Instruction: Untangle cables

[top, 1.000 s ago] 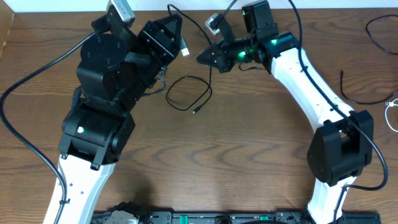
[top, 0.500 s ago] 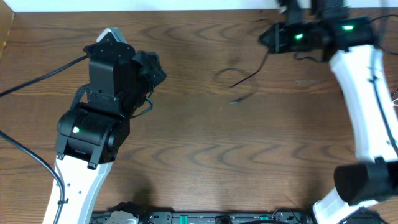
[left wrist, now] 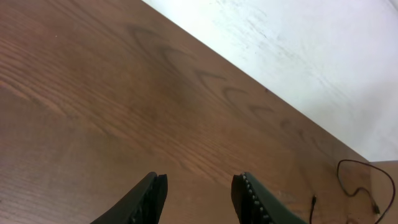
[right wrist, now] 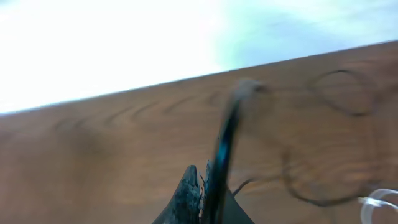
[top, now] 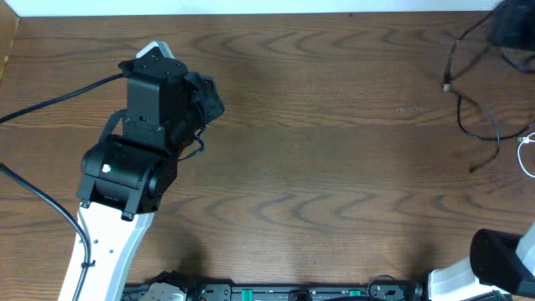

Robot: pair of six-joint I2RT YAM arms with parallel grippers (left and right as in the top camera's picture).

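My left gripper is open over bare wood, with nothing between its fingers; from overhead it sits at the left of the table. My right gripper is shut on a black cable, which rises blurred from the jaws. In the overhead view that gripper is a dark blur at the top right corner. The black cable trails down from it and curls across the table's right end. A white cable lies at the right edge. A cable plug end shows far to the right in the left wrist view.
The wooden table meets a white wall along its far edge. More thin black loops lie on the wood beyond the right gripper. The left arm's thick black wire runs off the left side.
The right arm has swept from the upper middle to the far top right, dragging the black cable off the table's centre. The left gripper has opened and dropped back a little.
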